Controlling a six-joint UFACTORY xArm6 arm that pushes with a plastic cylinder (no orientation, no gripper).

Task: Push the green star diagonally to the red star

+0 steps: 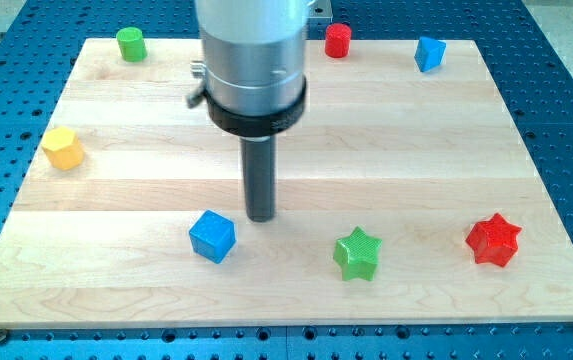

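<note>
**Lining up behind the green star**

My tip [261, 216] rests on the counter [406, 150], just right of the blue cube [212, 236] and a little above it in the view. It touches neither that cube nor the green star [357, 253]. There is no hand on this arm, only the rod, so there is nothing to report as apart, together or clamped.

The green star lies near the view's bottom, right of centre. The red star [493, 240] lies further right, well apart from it and slightly higher in the view. To do this step well, I judge the tip should come round to the green star's left and slightly lower side, so the push runs rightward and a touch upward. Contact should sit close to the star's middle, since a push on one of its points would likely spin it or let it slip sideways.

The stretch between the two stars holds no other block. The blue cube is the nearest hazard, as a careless sweep down could knock it. The yellow block [63, 148] at the left edge, and the green cylinder [130, 43], red cylinder [338, 40] and second blue block [429, 53] along the top, are all well out of the way.
</note>
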